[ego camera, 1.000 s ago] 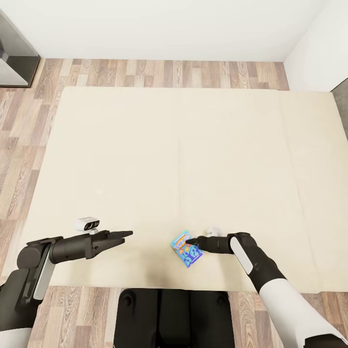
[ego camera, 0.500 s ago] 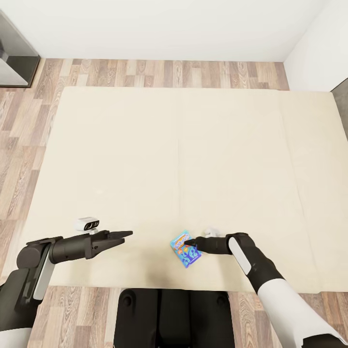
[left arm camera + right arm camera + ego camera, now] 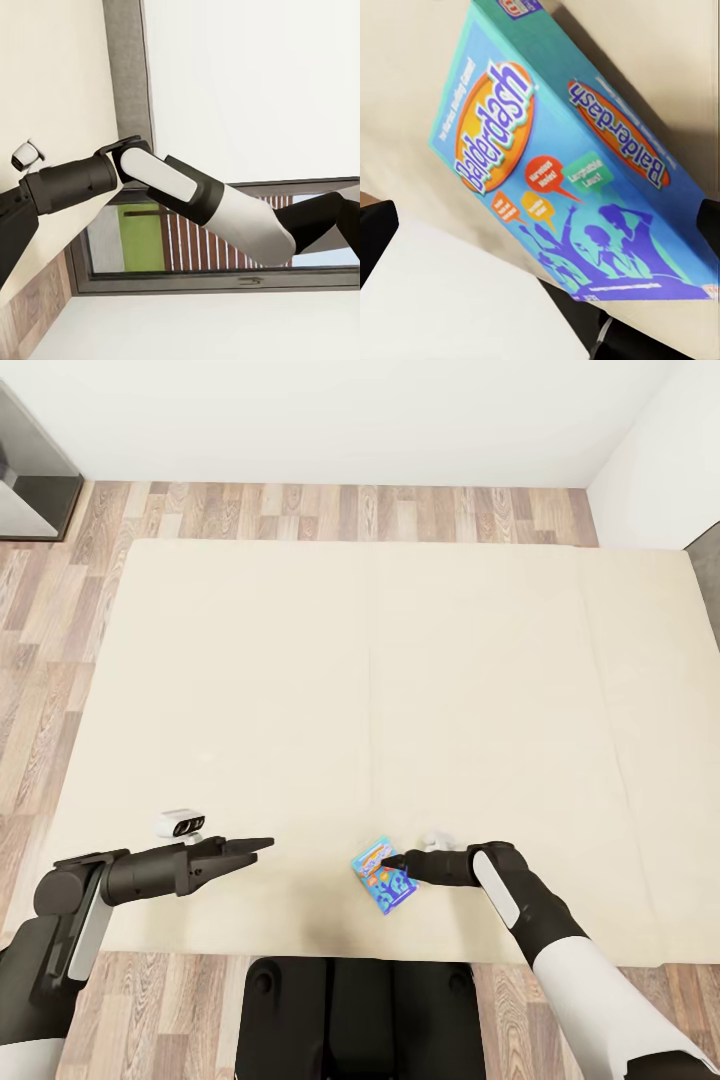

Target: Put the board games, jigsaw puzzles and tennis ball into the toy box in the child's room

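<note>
Small blue board game (image 3: 385,874), lettered Balderdash on lid and side, lay tilted near the bed's (image 3: 300,690) near edge. Right gripper (image 3: 392,862) touching it; opening: cannot tell. Left gripper (image 3: 262,845) wide open, empty.

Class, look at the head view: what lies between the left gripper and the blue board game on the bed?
Only bare mattress of the bed separates the left gripper from the blue board game.
</note>
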Controlling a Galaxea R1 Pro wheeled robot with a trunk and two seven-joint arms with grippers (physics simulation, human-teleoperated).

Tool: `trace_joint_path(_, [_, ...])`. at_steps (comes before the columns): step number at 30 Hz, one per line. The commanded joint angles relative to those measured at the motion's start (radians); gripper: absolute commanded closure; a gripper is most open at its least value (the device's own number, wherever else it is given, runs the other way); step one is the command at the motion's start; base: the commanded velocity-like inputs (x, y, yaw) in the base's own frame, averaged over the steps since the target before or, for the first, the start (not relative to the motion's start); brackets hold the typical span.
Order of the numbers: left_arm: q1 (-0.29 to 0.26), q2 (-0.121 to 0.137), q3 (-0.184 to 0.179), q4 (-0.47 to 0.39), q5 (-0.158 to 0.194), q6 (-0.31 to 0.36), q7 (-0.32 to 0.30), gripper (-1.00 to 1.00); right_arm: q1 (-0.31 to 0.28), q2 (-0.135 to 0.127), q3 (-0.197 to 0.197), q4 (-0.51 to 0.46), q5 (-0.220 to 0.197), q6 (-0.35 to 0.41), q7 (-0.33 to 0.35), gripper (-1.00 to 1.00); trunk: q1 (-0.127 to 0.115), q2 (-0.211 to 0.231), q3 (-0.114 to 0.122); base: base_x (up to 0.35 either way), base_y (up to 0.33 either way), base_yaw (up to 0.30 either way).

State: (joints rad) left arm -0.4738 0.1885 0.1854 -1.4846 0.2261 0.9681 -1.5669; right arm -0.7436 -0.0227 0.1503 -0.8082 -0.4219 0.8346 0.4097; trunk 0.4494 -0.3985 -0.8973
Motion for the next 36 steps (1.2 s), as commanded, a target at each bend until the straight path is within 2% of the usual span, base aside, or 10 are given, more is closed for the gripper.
trace_joint_path(1, [0.0,0.0,0.0,0.0,-0.001,0.011,-0.004,-1.0,0.0,-0.001,0.002,-0.001,0.003,0.002,0.003,-1.0,0.001,-0.002,-0.001,0.0,0.0,0.0])
trace_joint_path(36, [0.0,0.0,0.0,0.0,-0.001,0.011,-0.004,-1.0,0.0,-0.009,0.003,0.046,0.008,-0.049,-0.003,-1.0,0.001,-0.002,-0.001,0.0,0.0,0.0])
